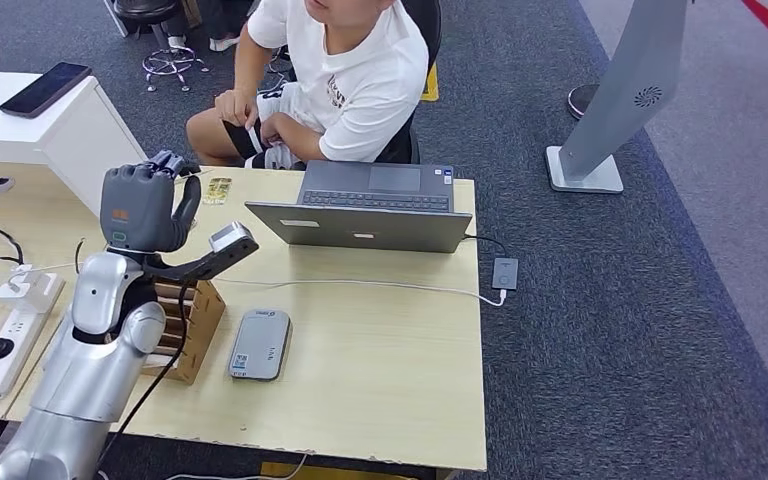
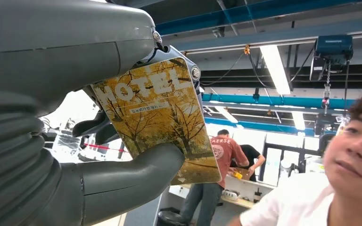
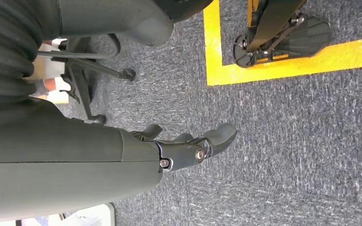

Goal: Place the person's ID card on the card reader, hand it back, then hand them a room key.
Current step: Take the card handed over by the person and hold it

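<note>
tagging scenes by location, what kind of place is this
Probably a robot lab staged as a hotel front desk: left hand holds a HOTEL key card; card reader on the desk; overhead hoist.

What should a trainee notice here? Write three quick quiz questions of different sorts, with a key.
1. True or false: the left robot hand holds a card.
2. What word is printed across that card?
3. On the table, the grey card reader lies: A) on the laptop; B) between the wooden rack and the laptop; C) under the phone.

Key: 1 true; 2 HOTEL; 3 B.
</note>
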